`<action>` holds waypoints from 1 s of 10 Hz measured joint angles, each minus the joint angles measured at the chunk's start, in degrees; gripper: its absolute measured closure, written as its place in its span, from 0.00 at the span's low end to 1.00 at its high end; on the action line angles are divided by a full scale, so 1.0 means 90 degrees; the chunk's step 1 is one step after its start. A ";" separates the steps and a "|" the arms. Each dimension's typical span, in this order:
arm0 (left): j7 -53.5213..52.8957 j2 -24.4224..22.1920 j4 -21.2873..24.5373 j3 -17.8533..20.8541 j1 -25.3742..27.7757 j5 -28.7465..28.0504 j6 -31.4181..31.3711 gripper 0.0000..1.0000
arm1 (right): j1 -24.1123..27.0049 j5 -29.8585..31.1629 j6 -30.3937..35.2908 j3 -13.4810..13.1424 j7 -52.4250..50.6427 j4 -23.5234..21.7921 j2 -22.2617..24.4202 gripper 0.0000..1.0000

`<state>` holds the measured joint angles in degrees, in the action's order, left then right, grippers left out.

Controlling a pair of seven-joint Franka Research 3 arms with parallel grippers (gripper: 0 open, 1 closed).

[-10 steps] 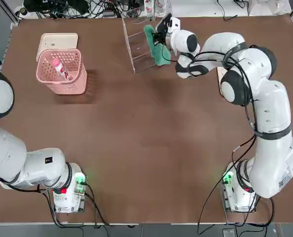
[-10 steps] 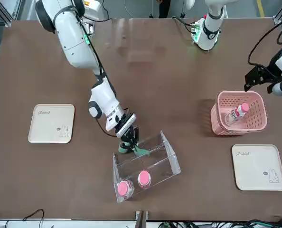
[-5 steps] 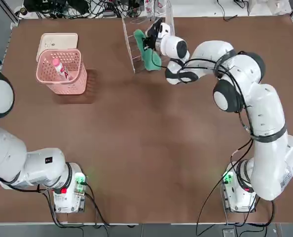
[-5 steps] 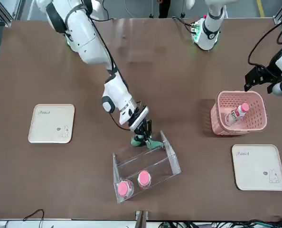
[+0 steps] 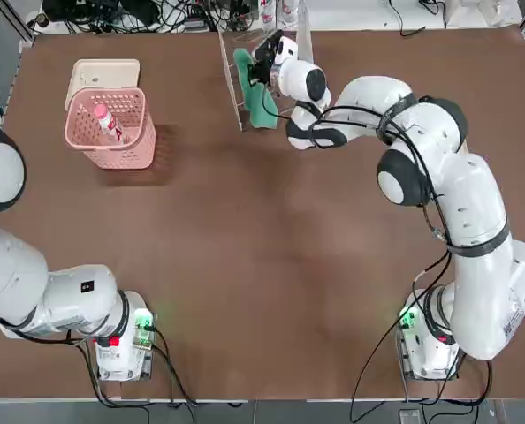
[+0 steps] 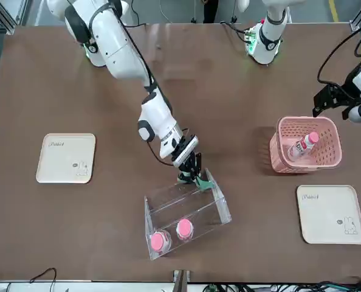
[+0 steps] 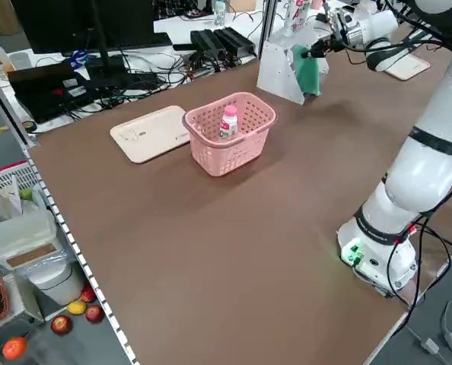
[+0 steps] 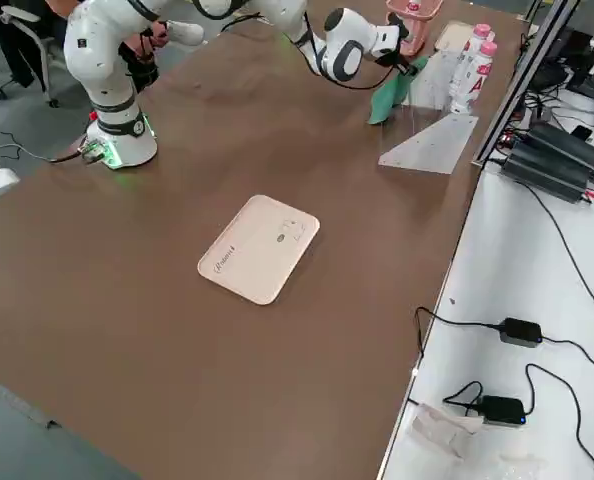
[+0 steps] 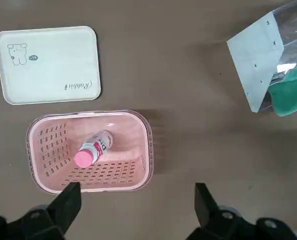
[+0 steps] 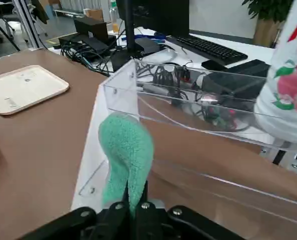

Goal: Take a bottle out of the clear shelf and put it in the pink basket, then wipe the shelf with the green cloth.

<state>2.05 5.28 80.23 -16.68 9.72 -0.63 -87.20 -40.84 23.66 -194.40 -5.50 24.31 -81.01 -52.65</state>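
My right gripper (image 6: 191,172) is shut on the green cloth (image 5: 261,102), which it holds against the clear shelf (image 6: 186,213) at the far side of the table. In the right wrist view the cloth (image 10: 126,150) hangs from the fingers in front of the shelf's lower tier (image 10: 188,120). One bottle (image 5: 106,122) lies tilted inside the pink basket (image 5: 121,155) at the far left. My left gripper (image 9: 136,192) hovers open above that basket (image 9: 98,177), with nothing between its fingers.
Two more pink-capped bottles (image 6: 159,241) stand in the shelf's far tier. A cream tray (image 5: 103,72) lies just behind the basket, another cream tray (image 6: 66,158) lies on the robot's right side. Cables and equipment crowd the desk beyond the table's far edge.
My right gripper has slid the green cloth along the shelf toward the robot's left. The left arm, the basket and the bottle in it have stayed put.
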 joint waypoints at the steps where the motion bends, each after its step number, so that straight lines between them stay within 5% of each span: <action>1: -0.0001 0.0000 0.0000 0.0000 0.0000 0.0000 0.0000 0.00 | 0.0135 0.0001 0.0001 -0.0039 -0.0212 -0.0001 -0.0018 0.98; 7: 0.0015 0.0000 0.0000 -0.0007 -0.0005 0.0000 0.0000 0.00 | 0.1168 0.1121 -0.0026 -0.0067 -0.0805 -0.0088 -0.0070 0.98; 10: 0.0010 0.0000 0.0000 -0.0005 -0.0003 0.0000 0.0000 0.00 | 0.1104 0.1103 -0.0042 -0.0013 -0.0788 -0.0113 -0.0072 0.98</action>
<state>2.14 5.28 80.23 -16.73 9.70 -0.63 -87.20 -30.90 33.59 -194.78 -5.62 17.21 -82.03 -53.29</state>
